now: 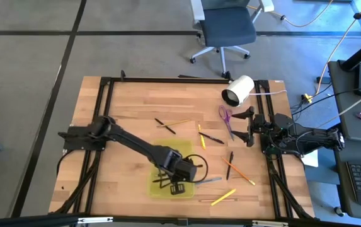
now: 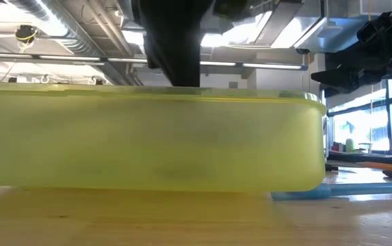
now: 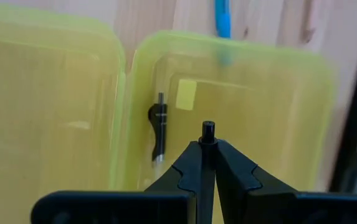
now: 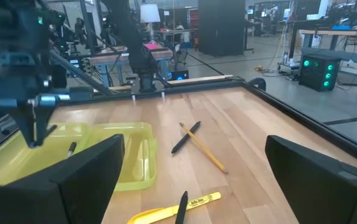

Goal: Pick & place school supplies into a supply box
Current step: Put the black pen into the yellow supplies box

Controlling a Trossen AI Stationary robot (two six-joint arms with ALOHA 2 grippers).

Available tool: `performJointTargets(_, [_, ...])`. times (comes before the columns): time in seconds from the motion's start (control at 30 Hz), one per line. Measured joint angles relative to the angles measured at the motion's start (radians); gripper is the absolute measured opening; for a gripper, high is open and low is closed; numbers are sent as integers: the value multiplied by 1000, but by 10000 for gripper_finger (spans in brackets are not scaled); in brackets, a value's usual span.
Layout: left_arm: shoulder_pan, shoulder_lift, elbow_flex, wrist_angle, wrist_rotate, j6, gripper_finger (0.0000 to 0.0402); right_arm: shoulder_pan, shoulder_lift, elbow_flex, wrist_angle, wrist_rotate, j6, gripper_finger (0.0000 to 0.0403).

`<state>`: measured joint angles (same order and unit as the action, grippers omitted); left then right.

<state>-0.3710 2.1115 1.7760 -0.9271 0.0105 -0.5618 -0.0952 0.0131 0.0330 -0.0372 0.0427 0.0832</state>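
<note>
The supply box point(image 3: 247, 93), translucent yellow-green, lies open near the table's front edge point(image 1: 161, 183), with its lid point(image 3: 47, 99) flat beside it. One black pen point(image 3: 158, 132) lies inside. My left gripper point(image 3: 207, 146) hangs over the box, pointing down, shut on a black pen point(image 3: 208, 129). More pens and pencils point(image 1: 213, 139) and purple scissors point(image 1: 225, 117) lie scattered on the wood. My right gripper point(image 1: 251, 129) waits open at the table's right edge. My left gripper pinches a black pen between its two fingers, coming from above and pointing down. Only the pen's short end point(image 3: 208, 126) shows past the fingertips; the fingers hide the rest. The pen is lifted clear, above the inside of the box.
A white cylinder point(image 1: 238, 90) lies at the back right. A blue pen point(image 2: 339, 192) lies just past the box's right end. A yellow marker point(image 4: 178, 208) and crossed black and yellow pens point(image 4: 194, 140) lie ahead of the right gripper. An office chair point(image 1: 225, 28) stands beyond the table.
</note>
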Motion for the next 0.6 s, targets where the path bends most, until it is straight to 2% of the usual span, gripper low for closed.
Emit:
performJointTargets(0.23, [0, 65, 9, -16, -16, 90, 18, 0, 0, 0, -7, -65, 19, 391])
performJointTargets(0.43, [2, 71, 10, -12, -66, 153, 18, 0, 0, 0, -8, -65, 41, 391])
performJointTargets(0.6, [6, 76, 10, -8, -16, 141, 18, 0, 0, 0, -8, -65, 41, 391])
